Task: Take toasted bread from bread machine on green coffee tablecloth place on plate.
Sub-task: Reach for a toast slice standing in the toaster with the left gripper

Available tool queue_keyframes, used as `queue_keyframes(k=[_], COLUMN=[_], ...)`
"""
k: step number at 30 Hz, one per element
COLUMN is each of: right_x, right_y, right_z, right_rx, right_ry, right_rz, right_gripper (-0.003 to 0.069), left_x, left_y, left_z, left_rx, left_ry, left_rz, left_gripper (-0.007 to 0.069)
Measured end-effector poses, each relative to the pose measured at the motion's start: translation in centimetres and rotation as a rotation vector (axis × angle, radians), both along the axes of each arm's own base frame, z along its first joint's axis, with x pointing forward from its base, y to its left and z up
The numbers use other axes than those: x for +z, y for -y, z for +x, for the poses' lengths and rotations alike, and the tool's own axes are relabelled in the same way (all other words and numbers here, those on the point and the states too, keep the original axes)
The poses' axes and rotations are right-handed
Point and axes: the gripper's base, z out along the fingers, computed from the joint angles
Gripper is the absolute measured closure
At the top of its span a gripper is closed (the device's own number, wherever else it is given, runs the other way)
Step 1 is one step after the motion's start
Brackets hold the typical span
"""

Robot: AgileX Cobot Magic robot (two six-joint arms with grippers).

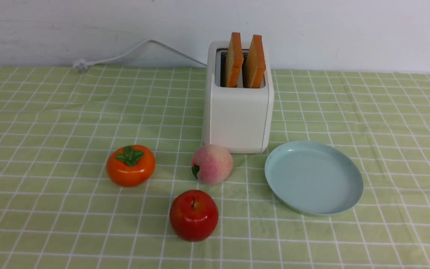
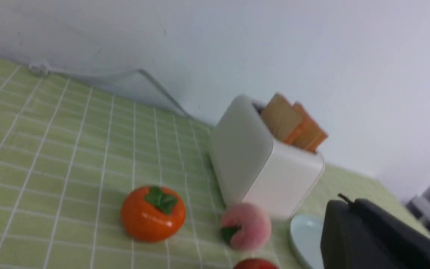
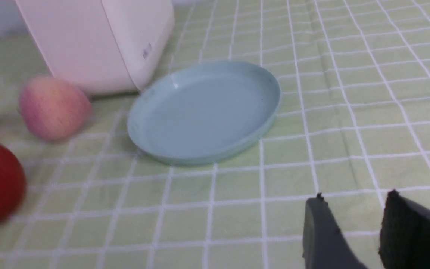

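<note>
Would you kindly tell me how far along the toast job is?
Done: nothing yet; the plate holds no toast. In hand: nothing; the left end effector is shut and empty, the right end effector open. Left: both toast slices stand in the toaster and need moving to the plate.

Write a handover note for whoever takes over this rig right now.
Left end effector: shut, holding nothing, back from the bread machine.
Right end effector: open, holding nothing, above the tablecloth near the plate.
Both toast slices stand in the bread machine's slots; plate bare, by its front right corner.
Done: nothing. Left: move both slices to the plate.
</note>
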Motion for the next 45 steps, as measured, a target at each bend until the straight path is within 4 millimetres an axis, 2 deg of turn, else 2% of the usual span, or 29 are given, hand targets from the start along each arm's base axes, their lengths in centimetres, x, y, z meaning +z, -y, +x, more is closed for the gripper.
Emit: queue_keyframes(k=[3, 6, 7, 9, 12, 15, 16, 17, 18, 20, 22, 23, 25, 28, 29, 32, 33, 34, 35, 39, 40, 42, 45], right_x=[1.0, 1.5, 1.8, 2.1, 4.6, 8.8, 8.9, 10.2, 12.1, 13.8, 15.8, 16.4, 17.9, 18.7, 18.7, 18.7, 18.6, 18.6, 18.5, 18.5, 18.5, 18.4, 18.4], right_y=[0.0, 0.2, 0.3, 0.3, -0.3, -1.2, -1.3, -1.5, -1.9, -2.3, -2.7, -2.7, -3.0, -3.0, -3.1, -3.0, -3.0, -3.0, -2.9, -2.8, -2.8, -2.8, -2.8], right_z=[0.1, 0.2, 0.2, 0.2, -0.3, -0.6, -0.5, -0.6, -0.4, 0.0, 0.4, 0.5, 1.1, 1.4, 1.4, 1.4, 1.3, 1.3, 1.3, 1.3, 1.3, 1.3, 1.3], right_rx=[-0.027, -0.046, -0.060, -0.061, 0.005, 0.121, 0.136, 0.161, 0.215, 0.284, 0.352, 0.362, 0.411, 0.425, 0.426, 0.430, 0.431, 0.432, 0.430, 0.424, 0.424, 0.421, 0.419], right_ry=[0.081, 0.129, 0.157, 0.165, 0.133, 0.052, 0.020, 0.013, -0.044, -0.129, -0.187, -0.187, -0.244, -0.255, -0.257, -0.269, -0.278, -0.279, -0.286, -0.291, -0.291, -0.292, -0.291], right_rz=[0.183, 0.278, 0.333, 0.370, 0.343, 0.185, 0.169, 0.123, 0.037, -0.050, -0.133, -0.147, -0.198, -0.214, -0.216, -0.225, -0.234, -0.234, -0.243, -0.258, -0.258, -0.263, -0.265], right_gripper=[0.0419, 0.0419, 0.0419, 0.0419, 0.0440, 0.0515, 0.0520, 0.0542, 0.0578, 0.0618, 0.0648, 0.0650, 0.0657, 0.0657, 0.0657, 0.0656, 0.0655, 0.0656, 0.0656, 0.0650, 0.0650, 0.0647, 0.0645], left_x=[0.9, 1.2, 1.3, 1.4, 1.8, 2.6, 2.6, 2.8, 3.1, 3.5, 3.8, 3.8, 4.1, 4.4, 4.2, 3.9, 3.0, 3.4, 2.8, 1.0, 1.0, 0.1, -1.2], left_y=[0.4, 0.6, 0.8, 1.1, 1.9, 4.3, 4.5, 5.1, 7.1, 9.4, 11.6, 12.1, 15.0, 17.2, 17.4, 19.1, 19.8, 19.8, 20.5, 21.5, 21.5, 21.5, 21.2], left_z=[2.2, 4.0, 5.2, 6.9, 10.0, 12.9, 13.1, 13.6, 14.7, 15.9, 17.0, 17.2, 19.0, 21.3, 21.4, 24.3, 25.6, 25.6, 27.0, 30.4, 30.4, 32.4, 34.2], left_rx=[-0.025, -0.028, -0.036, -0.055, -0.116, -0.257, -0.270, -0.300, -0.369, -0.421, -0.427, -0.424, -0.378, -0.340, -0.342, -0.310, -0.303, -0.300, -0.292, -0.262, -0.262, -0.225, -0.195], left_ry=[-0.114, -0.174, -0.207, -0.239, -0.273, -0.245, -0.237, -0.226, -0.196, -0.139, -0.076, -0.061, 0.037, 0.086, 0.079, 0.065, 0.039, 0.049, 0.036, 0.012, 0.012, 0.002, -0.026], left_rz=[0.037, 0.033, 0.031, 0.039, 0.055, 0.121, 0.131, 0.148, 0.189, 0.250, 0.297, 0.307, 0.373, 0.398, 0.401, 0.372, 0.367, 0.360, 0.359, 0.370, 0.370, 0.362, 0.353], left_gripper=[0.0638, 0.0638, 0.0638, 0.0638, 0.0638, 0.0638, 0.0638, 0.0638, 0.0638, 0.0638, 0.0638, 0.0638, 0.0638, 0.0627, 0.0627, 0.0532, 0.0482, 0.0465, 0.0401, 0.0244, 0.0244, 0.0196, 0.0186])
